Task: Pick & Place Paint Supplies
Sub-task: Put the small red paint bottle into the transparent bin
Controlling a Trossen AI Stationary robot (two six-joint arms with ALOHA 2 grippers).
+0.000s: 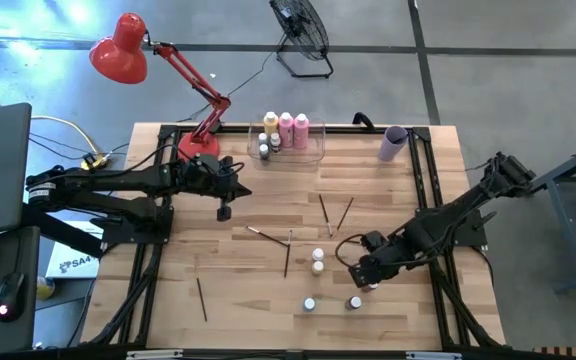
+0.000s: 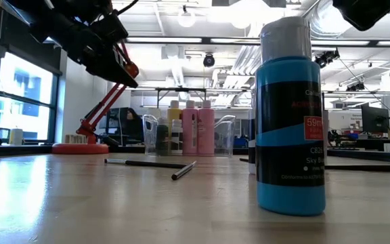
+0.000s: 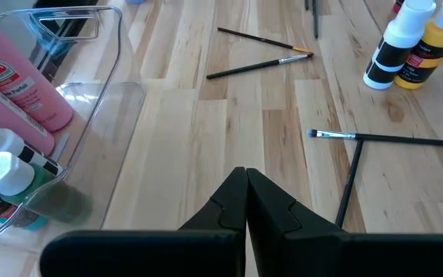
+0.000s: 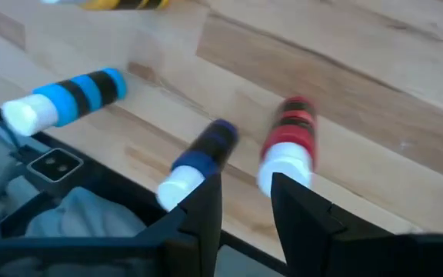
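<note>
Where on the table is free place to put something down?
The table is bare at the front left, beyond the lone paintbrush, and at the back right below the lilac cup. Crowded: the middle, with brushes and tiny bottles.

I can't read much in my right wrist view: the red bottle (image 4: pixel 289 146) and dark blue bottle (image 4: pixel 198 158) are smeared by blur. In the low view the sky-blue bottle (image 2: pixel 291 115) blocks the table behind it. In the left wrist view, the pink bottle (image 3: pixel 18 73) is cut off at upper left.
</note>
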